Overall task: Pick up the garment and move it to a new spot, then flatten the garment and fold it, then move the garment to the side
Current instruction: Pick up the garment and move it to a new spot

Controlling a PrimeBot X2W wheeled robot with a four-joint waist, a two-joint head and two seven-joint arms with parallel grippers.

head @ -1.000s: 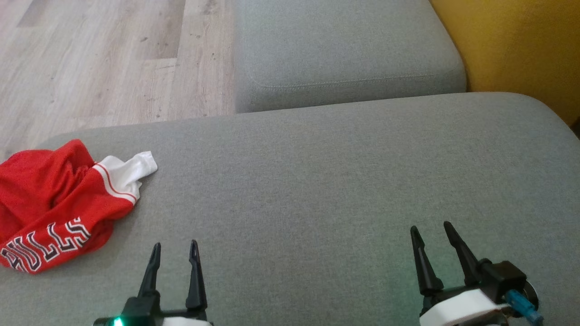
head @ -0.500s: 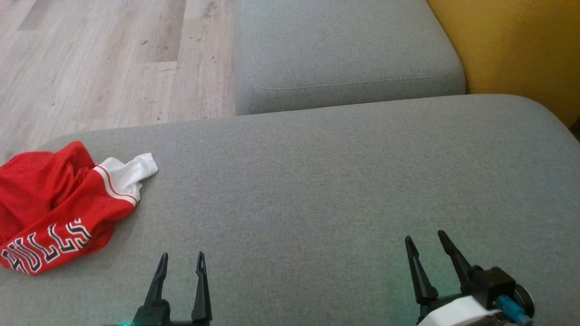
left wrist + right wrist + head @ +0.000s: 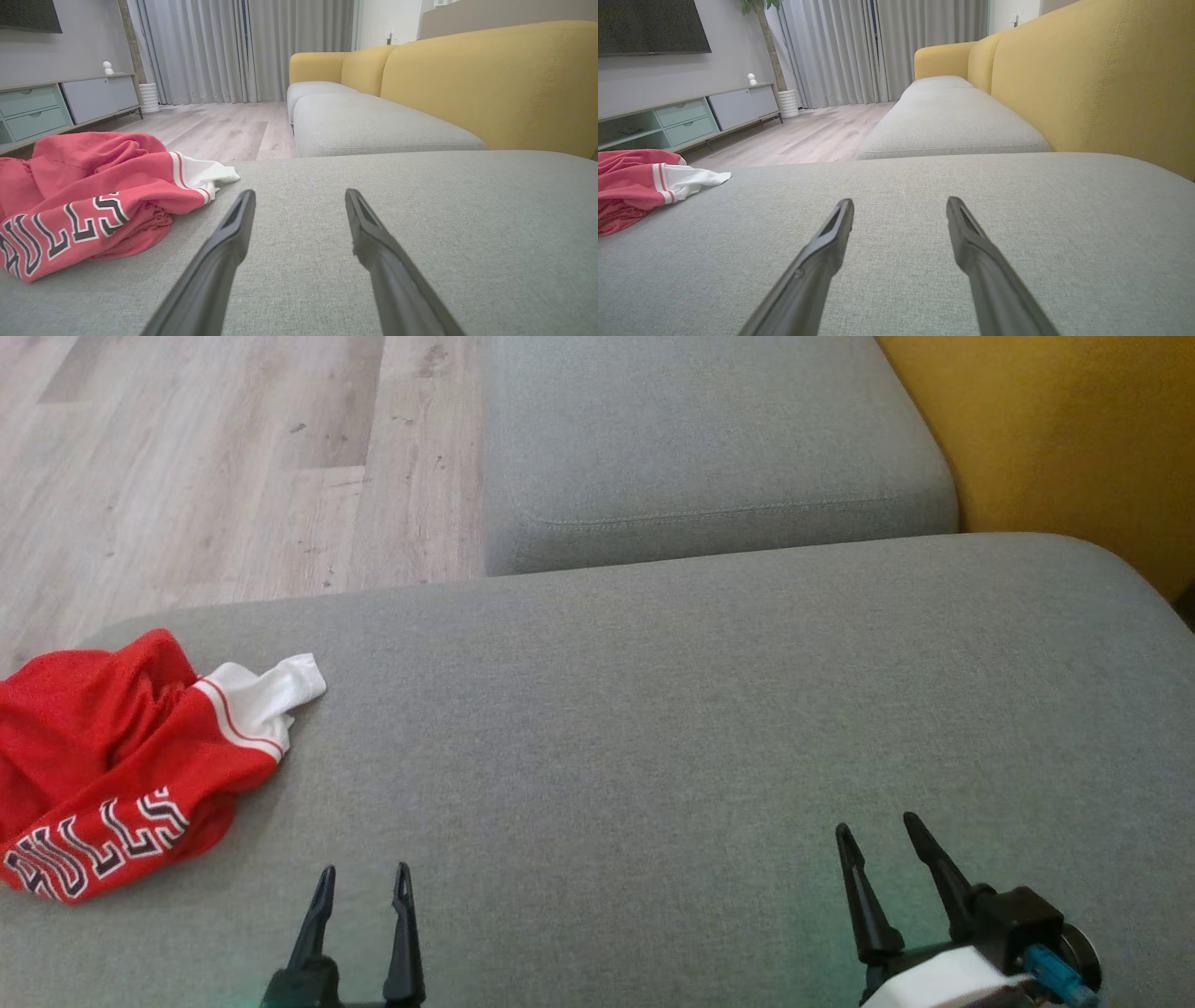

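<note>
The garment [image 3: 103,765] is a red mesh jersey with white trim and black-and-white lettering, crumpled at the left edge of the grey sofa cushion [image 3: 653,709]. It also shows in the left wrist view as the garment [image 3: 84,205] and far left in the right wrist view as the garment [image 3: 640,186]. My left gripper [image 3: 364,882] stands open at the bottom left, to the right of the jersey and apart from it. My right gripper [image 3: 878,835] is open at the bottom right, over bare cushion. Neither holds anything.
A second grey cushion [image 3: 709,439] lies beyond the near one, with the yellow sofa back [image 3: 1074,429] to the right. Wooden floor [image 3: 215,457] lies past the cushion's far left edge. A low TV cabinet [image 3: 691,116] stands across the room.
Both grippers have drawn back toward the bottom edge of the head view, the left one more. The garment has not moved.
</note>
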